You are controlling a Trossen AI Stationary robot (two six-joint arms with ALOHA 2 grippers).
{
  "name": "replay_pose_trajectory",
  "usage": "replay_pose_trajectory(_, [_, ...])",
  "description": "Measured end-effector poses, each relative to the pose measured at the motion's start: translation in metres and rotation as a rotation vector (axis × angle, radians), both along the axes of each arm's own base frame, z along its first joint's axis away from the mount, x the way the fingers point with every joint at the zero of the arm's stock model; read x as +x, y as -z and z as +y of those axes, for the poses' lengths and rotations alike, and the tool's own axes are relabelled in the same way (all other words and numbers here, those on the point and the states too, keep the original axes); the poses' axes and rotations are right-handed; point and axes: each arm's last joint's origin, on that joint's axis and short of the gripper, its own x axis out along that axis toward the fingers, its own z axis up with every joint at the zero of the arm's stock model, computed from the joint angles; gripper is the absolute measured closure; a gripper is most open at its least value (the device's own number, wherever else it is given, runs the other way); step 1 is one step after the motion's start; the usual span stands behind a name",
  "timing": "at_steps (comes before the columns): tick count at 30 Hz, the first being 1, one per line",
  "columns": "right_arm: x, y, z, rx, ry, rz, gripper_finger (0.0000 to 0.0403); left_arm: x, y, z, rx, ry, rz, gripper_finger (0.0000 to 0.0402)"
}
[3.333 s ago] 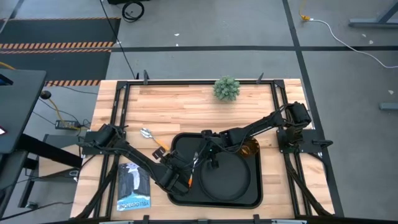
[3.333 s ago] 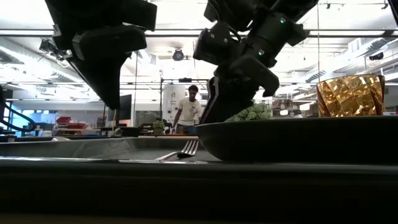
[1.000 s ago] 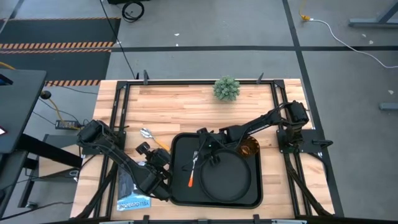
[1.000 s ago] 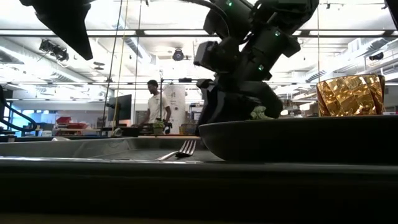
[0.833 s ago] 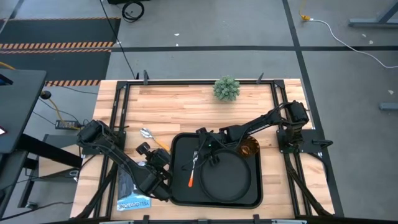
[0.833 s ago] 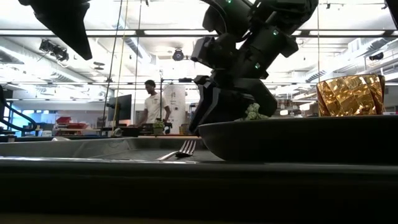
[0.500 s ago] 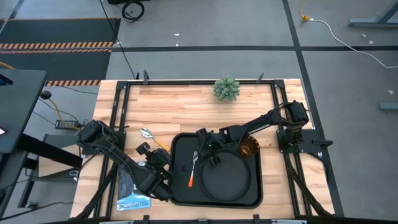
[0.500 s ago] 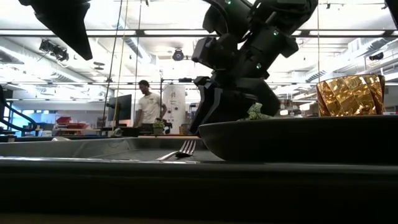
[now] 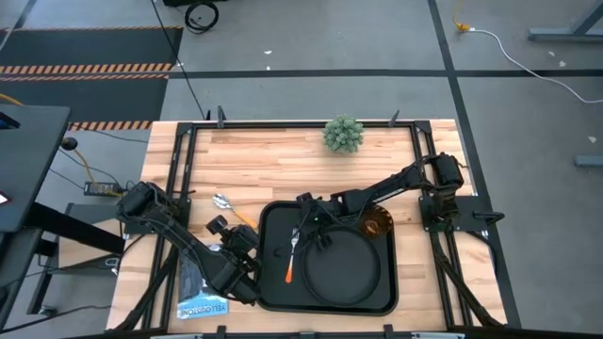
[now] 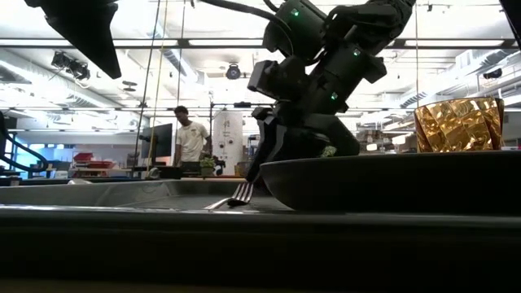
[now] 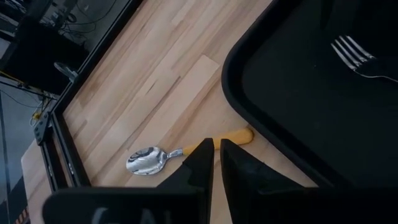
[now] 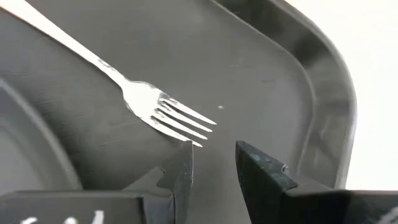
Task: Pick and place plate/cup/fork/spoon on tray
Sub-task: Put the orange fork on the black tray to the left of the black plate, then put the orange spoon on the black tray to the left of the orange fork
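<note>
Over on the left, the left gripper [image 9: 247,256] hangs above the table just off the tray's left edge, beside a booklet [image 9: 201,285] lying flat on the wood — its fingers [image 11: 200,163] are drawn nearly together, a thin slit between them, nothing held. Just beyond those tips lies the spoon [image 11: 163,158], on bare wood right beside the tray's outer rim, its orange handle end almost at the rim, its bowl pointing away. Now the tray [image 9: 271,288]: the fork [image 9: 293,252] lies on its left part, tines toward the far edge, orange handle toward the near edge, just beside the plate [image 9: 341,266] which fills the middle. The right gripper [image 9: 303,234] is low over the fork's tines, fingers [image 12: 261,169] spread a little apart and gripping nothing — the tines sit just ahead of them. Rightmost, the cup [image 9: 378,223] stands upright in the tray's far right corner. A small green plant [image 9: 343,133] sits at the table's far edge.
</note>
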Motion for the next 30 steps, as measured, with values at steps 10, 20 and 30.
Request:
replay_pose_trajectory(10, [0.001,-0.001,-0.002,-0.002,0.007,-0.011,0.0275,0.0,0.0,0.0,-0.006,-0.001,-0.002,0.0365])
replay_pose_trajectory(20, [-0.01,-0.026,-0.004,-0.058,0.091,0.018,0.0275,0.002,0.01,0.003,0.04,-0.015,-0.092,0.0365])
replay_pose_trajectory(30, [-0.034,-0.07,-0.014,-0.063,0.167,0.013,0.0275,-0.036,0.05,0.037,0.043,-0.274,-0.076,0.037])
